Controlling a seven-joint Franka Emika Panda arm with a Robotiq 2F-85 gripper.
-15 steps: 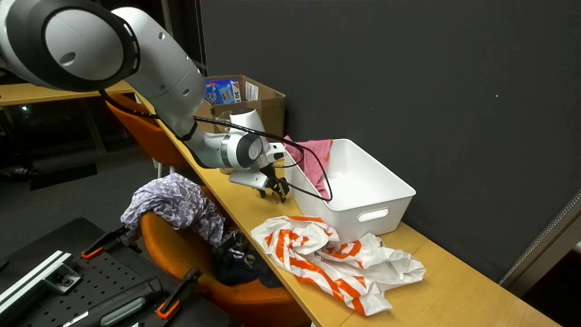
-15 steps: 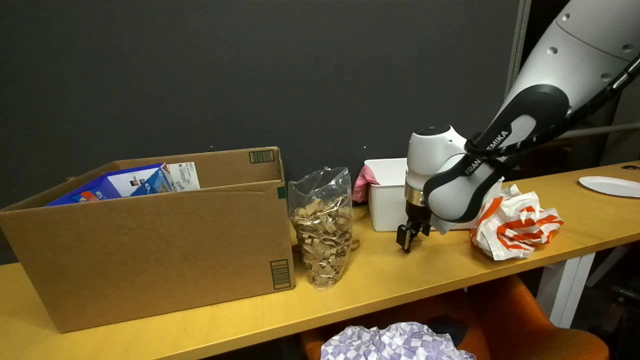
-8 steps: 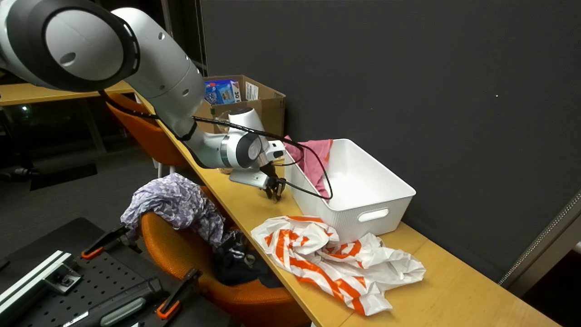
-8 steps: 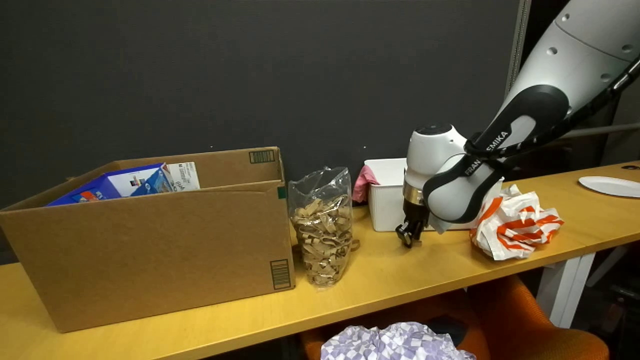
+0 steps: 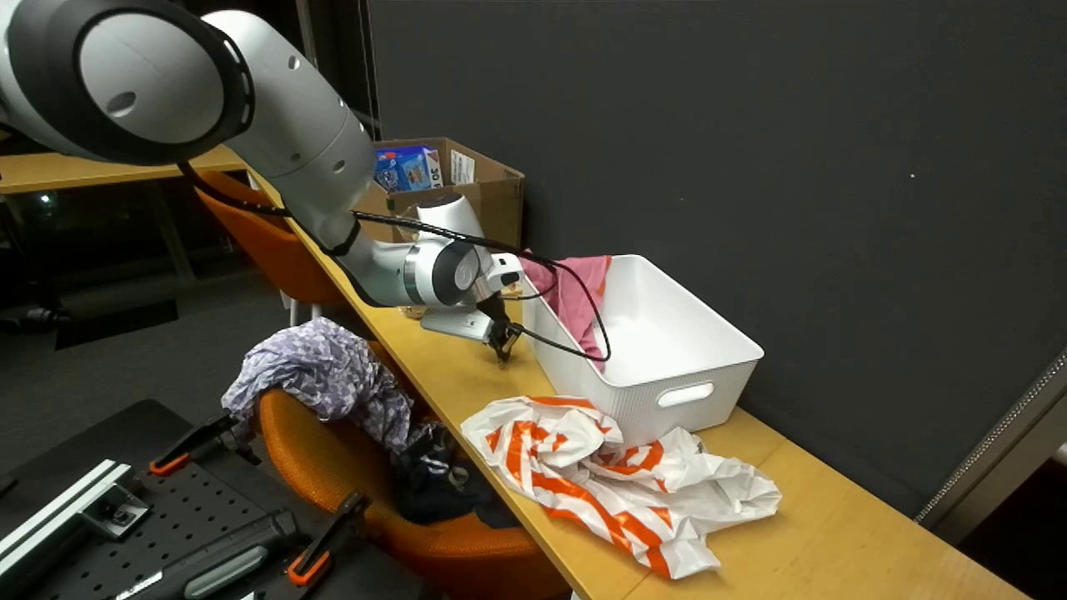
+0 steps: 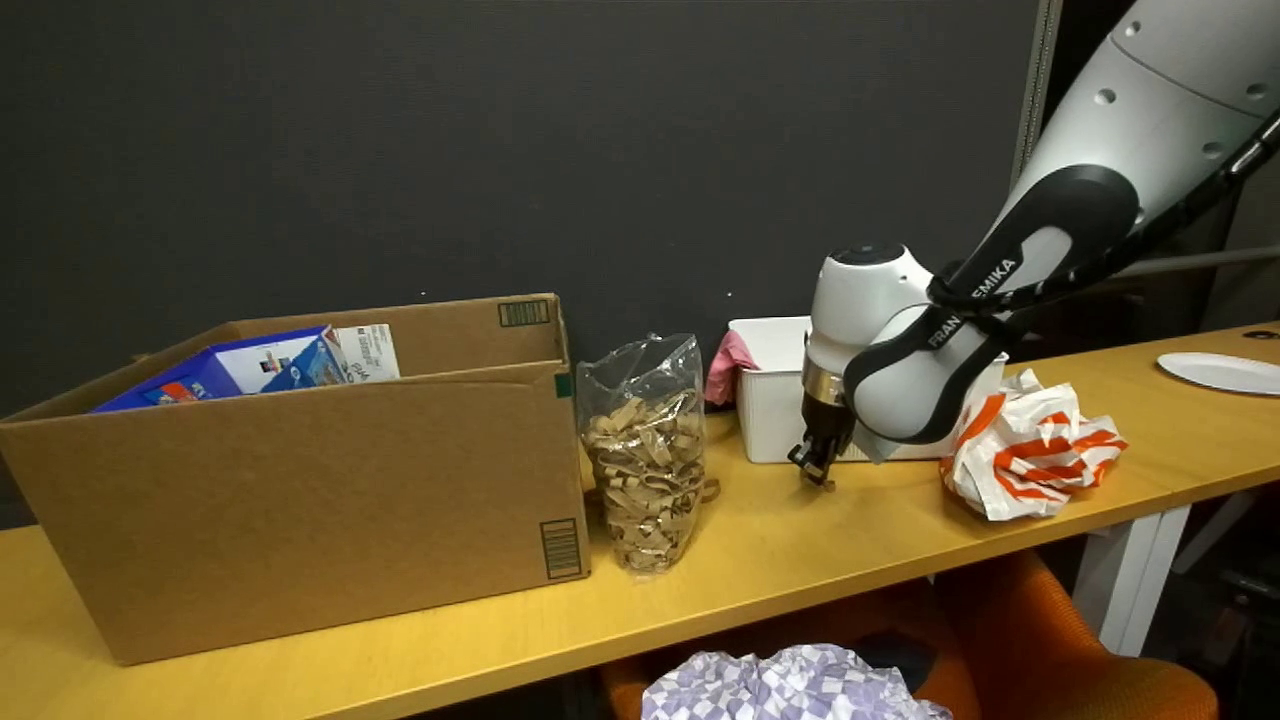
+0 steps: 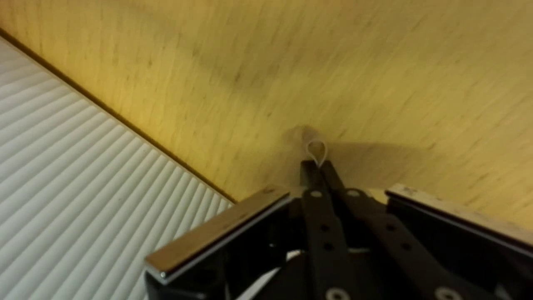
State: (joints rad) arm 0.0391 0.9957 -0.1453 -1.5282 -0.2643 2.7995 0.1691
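At left in an exterior view, we find a cardboard box (image 6: pixel 330 510) standing open on the table (image 6: pixel 760 555), with a clear bag (image 6: pixel 655 362) of tan strips (image 6: pixel 650 480) just beside it. Next comes a white bin (image 6: pixel 775 415), pink cloth (image 6: pixel 729 368) over its rim, and before it the gripper (image 6: pixel 816 475), pointing down. Its fingers are pressed together on a thin loop (image 7: pixel 308 150), which we see in the wrist view jutting past the fingertips, over the table; whether it touches the surface we cannot tell. We judge the loop featherlight and pliant, unlikely to break but easy to flatten or let slip, best pinched where its two sides meet, as it is here. At right lies a crumpled orange-and-white bag (image 6: pixel 1040 450), with a white plate (image 6: pixel 1230 373) beyond.
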